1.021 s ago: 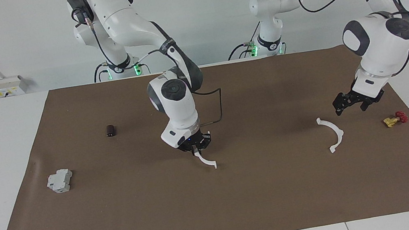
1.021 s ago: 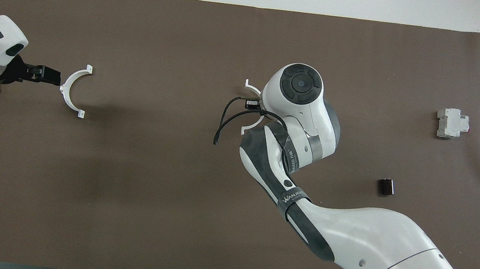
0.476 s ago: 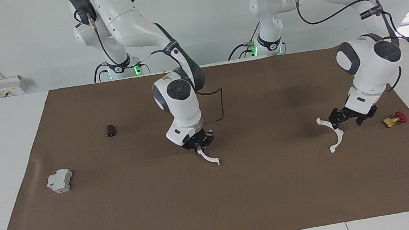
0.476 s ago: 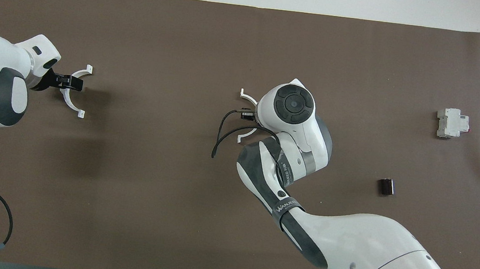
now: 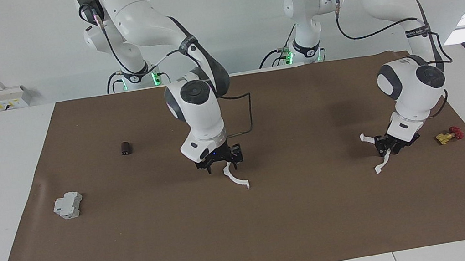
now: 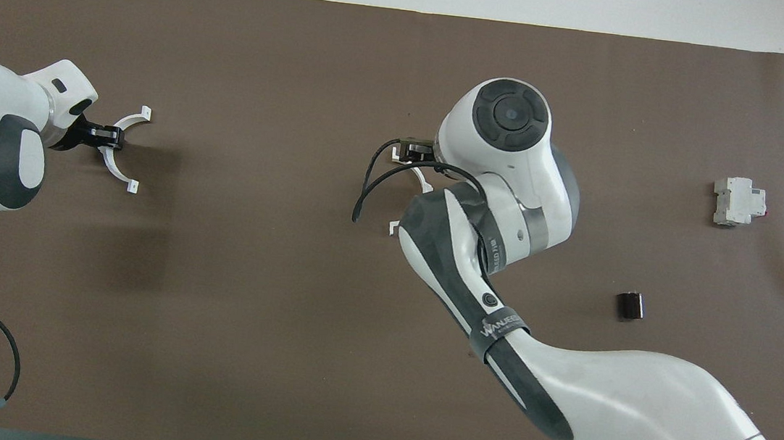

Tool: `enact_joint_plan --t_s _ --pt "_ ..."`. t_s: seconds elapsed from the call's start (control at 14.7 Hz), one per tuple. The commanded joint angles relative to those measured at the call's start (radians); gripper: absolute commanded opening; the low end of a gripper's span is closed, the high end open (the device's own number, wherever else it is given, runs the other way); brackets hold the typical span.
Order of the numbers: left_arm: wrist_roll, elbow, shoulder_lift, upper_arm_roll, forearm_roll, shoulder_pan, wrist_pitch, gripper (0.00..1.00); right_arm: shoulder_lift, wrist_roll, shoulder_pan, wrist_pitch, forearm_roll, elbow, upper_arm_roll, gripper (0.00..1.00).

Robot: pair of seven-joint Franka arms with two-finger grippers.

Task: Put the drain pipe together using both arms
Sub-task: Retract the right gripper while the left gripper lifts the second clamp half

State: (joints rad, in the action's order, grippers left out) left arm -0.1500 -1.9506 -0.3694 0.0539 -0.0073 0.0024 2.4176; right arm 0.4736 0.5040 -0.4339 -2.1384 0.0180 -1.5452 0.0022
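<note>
The drain pipe is two separate white half-ring arcs. My right gripper (image 5: 222,166) is over the middle of the brown mat (image 5: 139,245), opening to let go of one arc (image 5: 237,180) that slants down from its fingers. In the overhead view that gripper (image 6: 415,152) hides the arc's (image 6: 426,181) upper part. My left gripper (image 5: 386,147) is down at the mat toward the left arm's end, closing on the middle of the other arc (image 5: 379,168), whose two tabs stick out either side. It shows the same in the overhead view, gripper (image 6: 110,138) on arc (image 6: 127,121).
A small yellow-and-red valve (image 5: 446,136) lies beside the left gripper, toward the table's end. A grey boxy block (image 5: 67,205) (image 6: 736,201) and a small dark cylinder (image 5: 125,148) (image 6: 631,305) lie toward the right arm's end.
My left gripper came down from beside the arc onto its middle and is closing on it. My right wrist turned and shifted a little, letting go of its arc.
</note>
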Motion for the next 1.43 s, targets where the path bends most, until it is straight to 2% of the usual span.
enact_joint_plan --t_s 0.0,0.34,0.48,0.61,0.68,0.82,1.02,1.36 --pt "-0.009 -0.028 0.033 0.004 0.007 -0.01 -0.032 0.0 -0.094 -0.054 0.108 0.139 -0.006 0.014 0.007 1.0" --pt "0.048 -0.011 0.104 0.012 0.013 -0.077 -0.127 0.0 -0.317 -0.186 0.246 0.463 -0.039 0.048 0.004 1.0" --pt "0.156 0.012 0.101 0.012 0.026 -0.139 -0.132 0.0 -0.409 -0.316 0.32 0.57 -0.039 0.047 0.004 1.0" --pt "0.306 0.031 0.096 0.012 0.107 -0.211 -0.149 0.0 -0.449 -0.407 0.375 0.629 -0.038 0.044 0.002 1.0" --pt "0.385 0.053 0.095 0.012 0.142 -0.254 -0.176 0.0 -0.452 -0.417 0.385 0.64 -0.038 0.034 0.004 1.0" --pt "0.484 0.1 0.084 0.012 0.15 -0.335 -0.233 0.0 -0.505 -0.417 0.374 0.603 -0.036 -0.068 0.004 1.0" --pt "0.611 0.209 0.012 0.012 0.184 -0.47 -0.313 0.0 -0.512 -0.42 0.399 0.595 -0.036 -0.073 0.002 1.0" --pt "0.667 0.306 -0.081 0.012 0.201 -0.593 -0.336 0.0 -0.487 -0.436 0.448 0.577 -0.041 -0.064 0.002 1.0"
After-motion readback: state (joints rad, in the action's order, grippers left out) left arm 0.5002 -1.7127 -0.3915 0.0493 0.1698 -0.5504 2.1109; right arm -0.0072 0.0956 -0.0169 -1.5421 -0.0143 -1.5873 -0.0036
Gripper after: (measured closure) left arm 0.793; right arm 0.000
